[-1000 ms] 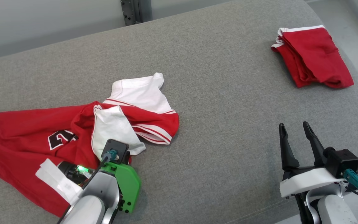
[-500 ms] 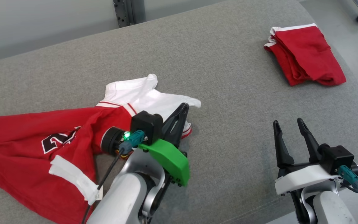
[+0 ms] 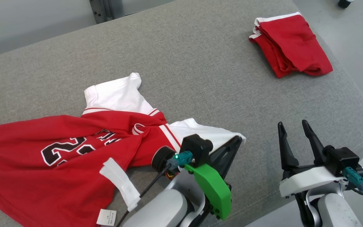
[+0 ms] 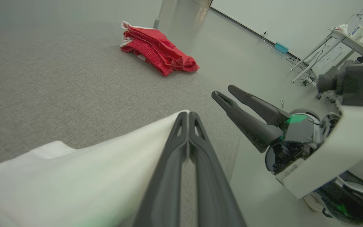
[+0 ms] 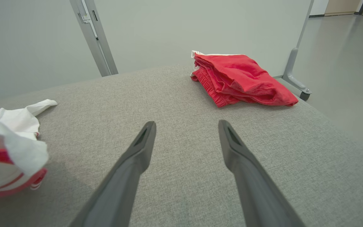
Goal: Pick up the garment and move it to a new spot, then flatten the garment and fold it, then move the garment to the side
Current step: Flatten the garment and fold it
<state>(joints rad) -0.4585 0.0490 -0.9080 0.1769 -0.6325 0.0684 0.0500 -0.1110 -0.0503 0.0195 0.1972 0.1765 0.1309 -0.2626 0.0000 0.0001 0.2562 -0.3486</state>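
The garment, a red jersey with white sleeves and a black number, lies spread over the left of the grey cushion. My left gripper is shut on the tip of one white sleeve, which is stretched out to the right. The left wrist view shows its fingers pressed together with the white cloth pinched at their left side. My right gripper stands open over bare cushion at the lower right, nothing between its fingers. The garment lies at its far left.
Another red garment lies folded at the cushion's far right corner, also in the wrist views. The cushion's rounded edge drops to the floor on the right. A metal post stands behind.
My left gripper has swung from the jersey's near side to the right with the white sleeve in it, pulling the jersey open. The camera has turned; the right gripper has held still.
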